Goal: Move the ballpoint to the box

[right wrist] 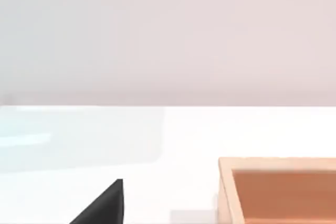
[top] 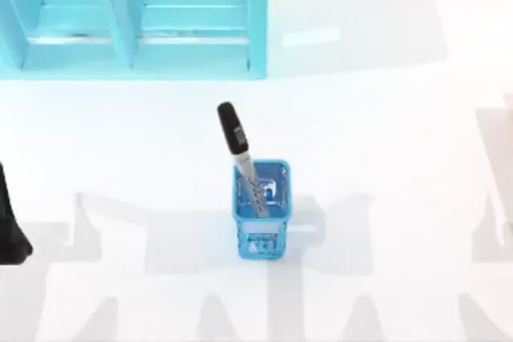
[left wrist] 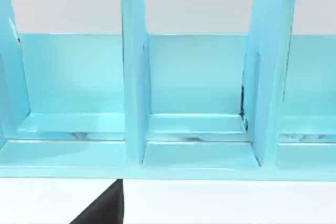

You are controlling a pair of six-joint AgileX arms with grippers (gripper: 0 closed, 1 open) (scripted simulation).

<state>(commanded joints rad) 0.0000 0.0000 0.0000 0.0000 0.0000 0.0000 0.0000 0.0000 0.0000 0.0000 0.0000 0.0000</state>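
Left arm (top: 12, 234) is parked at the worktop's left edge, top view; its tool's state cannot be told. Far left of the worktop (top: 385, 118) carries a light-blue divider rack (top: 132, 18) w/ upright partitions; the left wrist view faces this rack (left wrist: 189, 129) close up, compartments bare. Centre of worktop: a blue mesh pen holder (top: 261, 234) stands upright. The ballpoint (top: 236, 140) sits in it, silver-grey barrel down inside the holder, black cap end up and leaning toward the rack, resting against the holder's rim. No tool is near it; nothing has hold of it. Right side: the right wrist view shows a corner of an orange-brown open box (right wrist: 278, 192) on the worktop, well apart from the holder as far as can be judged; interior, as far as seen, holds nothing. State of the right arm's tool: cannot tell. Task status, judged: not started. Ballpoint is not yet gripped, lifted or moved. Remaining: approach the cap end, close on it, draw the ballpoint up and out of the holder w/o tipping it, carry to the right, release into the box. The box being on the right suggests the right arm is prob. better placed for the job.
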